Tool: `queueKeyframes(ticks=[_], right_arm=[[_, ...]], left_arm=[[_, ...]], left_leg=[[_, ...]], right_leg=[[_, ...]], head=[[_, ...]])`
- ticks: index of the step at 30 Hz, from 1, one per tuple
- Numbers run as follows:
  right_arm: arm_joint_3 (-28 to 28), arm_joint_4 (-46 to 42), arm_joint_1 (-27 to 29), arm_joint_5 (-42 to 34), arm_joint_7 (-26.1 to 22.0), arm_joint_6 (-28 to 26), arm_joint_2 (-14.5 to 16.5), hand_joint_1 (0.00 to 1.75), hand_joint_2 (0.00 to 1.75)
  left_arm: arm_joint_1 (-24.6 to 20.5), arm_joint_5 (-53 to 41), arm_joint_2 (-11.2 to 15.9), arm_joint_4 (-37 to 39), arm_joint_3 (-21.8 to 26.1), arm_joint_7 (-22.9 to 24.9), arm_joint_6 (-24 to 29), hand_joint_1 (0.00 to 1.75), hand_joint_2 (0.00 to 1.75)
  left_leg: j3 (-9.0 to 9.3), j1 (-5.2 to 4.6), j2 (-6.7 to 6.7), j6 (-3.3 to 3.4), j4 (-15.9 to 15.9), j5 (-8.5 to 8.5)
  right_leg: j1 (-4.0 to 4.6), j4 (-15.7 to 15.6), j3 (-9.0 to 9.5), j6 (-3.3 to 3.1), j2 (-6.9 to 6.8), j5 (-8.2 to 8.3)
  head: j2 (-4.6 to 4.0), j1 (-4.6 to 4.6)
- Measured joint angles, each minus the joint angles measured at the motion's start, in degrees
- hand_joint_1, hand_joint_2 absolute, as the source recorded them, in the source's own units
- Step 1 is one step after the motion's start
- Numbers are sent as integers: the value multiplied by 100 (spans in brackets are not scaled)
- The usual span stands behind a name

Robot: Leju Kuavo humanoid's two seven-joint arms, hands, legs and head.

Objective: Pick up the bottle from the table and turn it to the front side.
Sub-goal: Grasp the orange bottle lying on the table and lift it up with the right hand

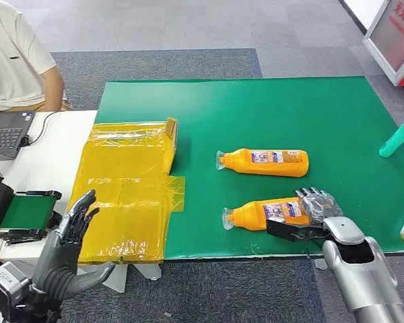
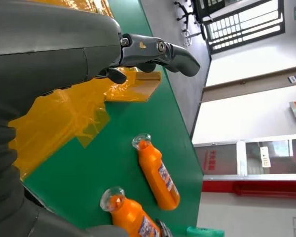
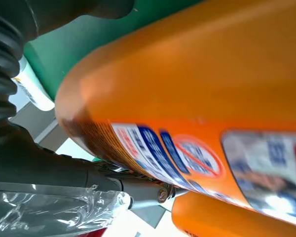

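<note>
Now the near orange bottle point(image 1: 263, 215) lies on its side near the front edge of the green tabletop point(image 1: 316, 114), clear cap pointing toward the yellow sheeting point(image 1: 126, 192). Its body is bright orange with a blue, red and white printed label facing up. The right hand point(image 1: 312, 215) wraps its base end, fingers over the top and thumb beneath, grasping it. A second orange bottle point(image 1: 263, 162) of the same kind lies parallel just behind it, apart. The left hand point(image 1: 77, 219) hovers off the front left corner, fingers spread, holding nothing.
</note>
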Motion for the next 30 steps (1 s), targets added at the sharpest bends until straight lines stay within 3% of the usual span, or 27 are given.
queueKeyframes(ticks=[6, 7, 10, 11, 23, 30], right_arm=[[2, 78, -33, -28, -15, 1, -8, 0, 175], [5, 93, -41, -70, -25, 1, -13, 29, 175], [47, 125, -59, -341, -47, -2, -55, 160, 175], [73, 129, -57, -446, -49, -2, -78, 175, 175], [303, -131, 164, -1335, -1, -83, -509, 175, 175], [249, -753, 722, -2187, -71, -181, -576, 175, 175]], left_arm=[[-3, 15, 47, 0, -19, -3, -2, 0, 175], [-5, 36, 57, 0, -28, -5, -2, 0, 175], [-9, 123, 101, 2, -71, -7, 16, 0, 175], [-8, 154, 120, 2, -86, -7, 28, 0, 175], [-8, 411, 286, 10, -140, -20, 28, 0, 175], [78, 397, 303, 11, -138, -75, 31, 0, 175]], left_leg=[[17, 0, 0, 1, 0, 3], [19, 0, 0, 1, 0, 3], [23, 0, 0, 1, 0, 3], [24, 0, 0, 1, 0, 3], [26, 0, 0, 9, 0, 6], [24, 1, 0, 1, 0, -9]], right_leg=[[0, -1, 17, -1, 0, 3], [0, -1, 19, -1, 0, 3], [0, -1, 22, -1, 0, 3], [0, -1, 23, -1, 1, 4], [-2, -2, 28, 4, -2, 1], [1, -2, 24, -3, -1, -12]], head=[[-1, -1], [-1, -1], [0, -1], [0, -1], [-1, -1], [-1, -1]])
